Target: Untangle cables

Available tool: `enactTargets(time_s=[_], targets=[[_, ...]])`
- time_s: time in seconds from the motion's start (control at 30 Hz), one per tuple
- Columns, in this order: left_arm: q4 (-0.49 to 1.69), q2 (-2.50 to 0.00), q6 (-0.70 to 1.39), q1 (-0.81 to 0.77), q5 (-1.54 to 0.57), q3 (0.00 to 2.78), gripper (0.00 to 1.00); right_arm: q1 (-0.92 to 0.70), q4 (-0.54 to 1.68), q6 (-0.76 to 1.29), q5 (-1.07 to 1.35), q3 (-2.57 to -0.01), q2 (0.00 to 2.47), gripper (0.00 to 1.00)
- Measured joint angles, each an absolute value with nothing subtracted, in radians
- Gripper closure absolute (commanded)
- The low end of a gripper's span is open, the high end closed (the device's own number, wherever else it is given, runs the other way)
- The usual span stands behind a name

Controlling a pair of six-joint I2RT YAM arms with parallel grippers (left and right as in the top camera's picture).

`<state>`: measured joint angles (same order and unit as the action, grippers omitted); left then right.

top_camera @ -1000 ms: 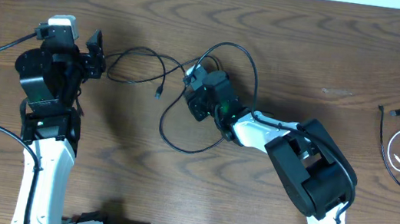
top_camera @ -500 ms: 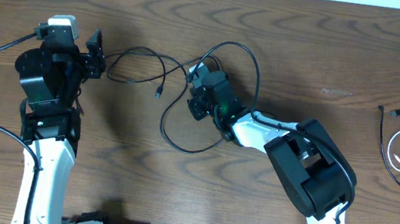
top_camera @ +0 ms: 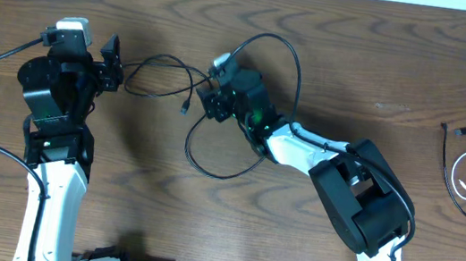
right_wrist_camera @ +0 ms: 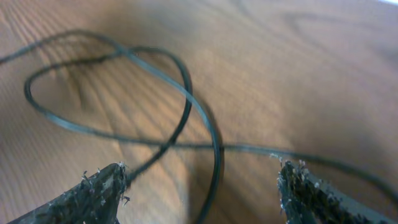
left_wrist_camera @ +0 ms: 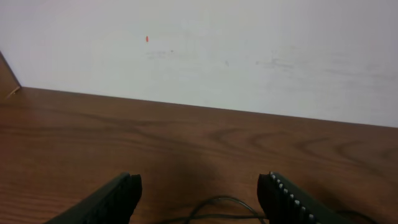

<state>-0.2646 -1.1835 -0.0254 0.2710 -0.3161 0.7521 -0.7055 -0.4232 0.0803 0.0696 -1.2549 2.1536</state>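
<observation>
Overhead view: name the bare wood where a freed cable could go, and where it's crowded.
Bare: the wood between right arm and white cable; also the near patch between left arm and right arm, below the tangled black cable. Crowded: the middle, where that cable sprawls from left gripper to right gripper.

Looped cables (top_camera: 188, 143) lying mid-table (top_camera: 344, 37), left gripper (top_camera: 114, 63) at their left end, right gripper (top_camera: 209, 96) over their middle, two more cables (top_camera: 457, 171) well apart at the right edge
</observation>
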Motion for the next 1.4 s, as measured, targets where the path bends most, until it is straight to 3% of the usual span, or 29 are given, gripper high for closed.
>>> enactTargets(time_s=[0.37, 0.73, 1.17, 1.4], targets=[[-0.266, -1.184, -0.025, 0.271, -0.316, 0.752, 0.35, -0.688, -0.319, 0.08, -0.126, -1.266, 2.173, 0.18], [-0.266, -1.184, -0.025, 0.271, -0.316, 0.752, 0.35, -0.673, -0.258, 0.079, -0.158, -1.266, 2.184, 0.16], [-0.266, -1.184, -0.025, 0.247, -0.316, 0.752, 0.35, -0.708, -0.342, 0.002, -0.122, -1.319, 2.178, 0.09], [-0.266, -1.184, -0.025, 0.247, -0.316, 0.752, 0.35, -0.679, -0.156, -0.035, -0.231, -1.336, 2.159, 0.06]])
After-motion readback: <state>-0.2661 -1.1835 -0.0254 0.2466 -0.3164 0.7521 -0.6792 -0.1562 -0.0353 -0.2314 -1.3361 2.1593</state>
